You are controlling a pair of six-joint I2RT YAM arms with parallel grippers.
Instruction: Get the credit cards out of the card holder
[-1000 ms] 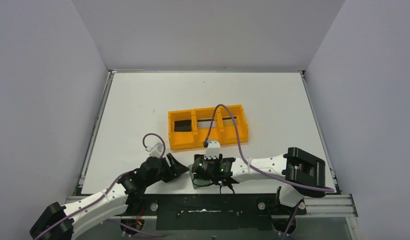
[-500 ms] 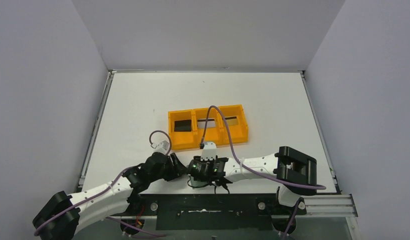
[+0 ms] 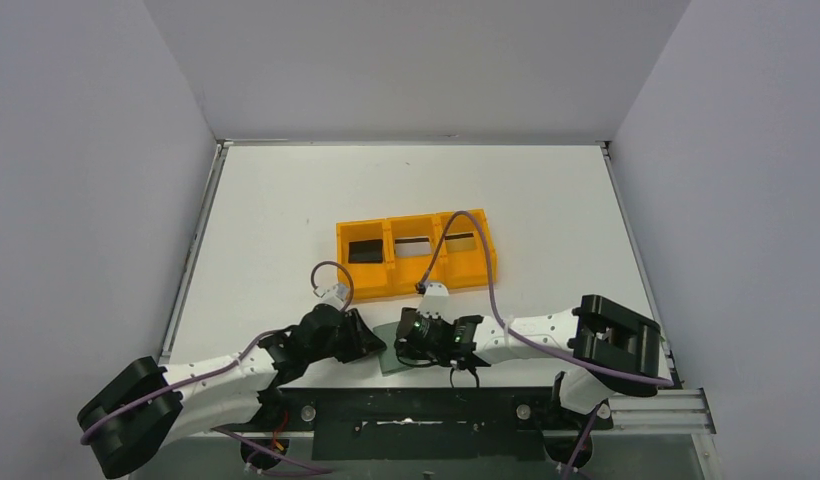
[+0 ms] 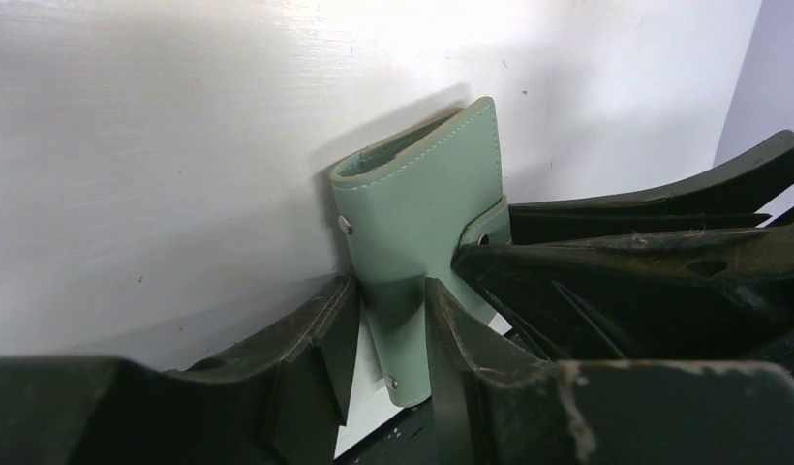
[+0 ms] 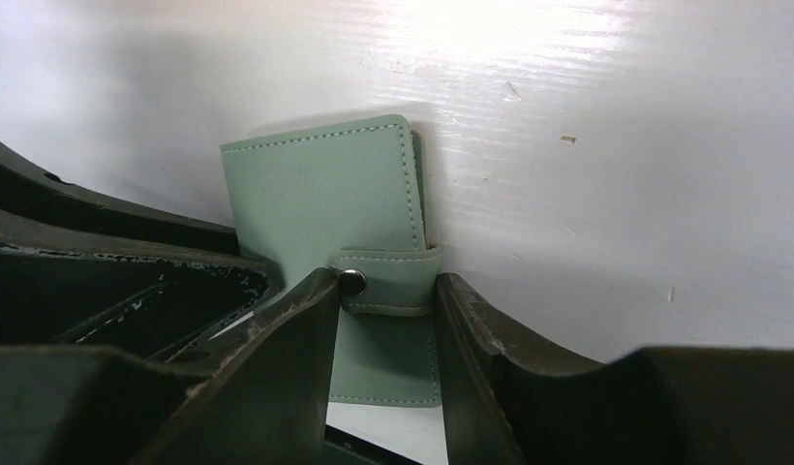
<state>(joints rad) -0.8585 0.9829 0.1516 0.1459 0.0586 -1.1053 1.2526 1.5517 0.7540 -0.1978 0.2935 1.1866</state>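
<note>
The sage-green leather card holder [image 3: 390, 358], folded shut with its snap tab fastened, lies flat on the white table [image 3: 286, 200] at the near edge, between the two arms.

The left gripper [image 3: 372, 346] reaches in low from the left, its black fingers [image 4: 320, 339] straddling the holder's spine end. The right gripper [image 3: 404, 348] comes in from the other side, its fingers [image 5: 296, 329] set at either end of the tab. Both pairs of jaws are drawn in narrow about the leather. Whether either is actually pinching it, I cannot tell.

A second ago the left arm sat further back. It has since stretched in towards the holder, and the right gripper has stayed about where it was.

Beyond stands an orange plastic three-compartment tray [image 3: 386, 284]. The credit cards [image 3: 364, 250] lie in it, black left, grey middle, tan right. The right arm's purple cable [image 3: 466, 225] loops across the tray's right end.
</note>
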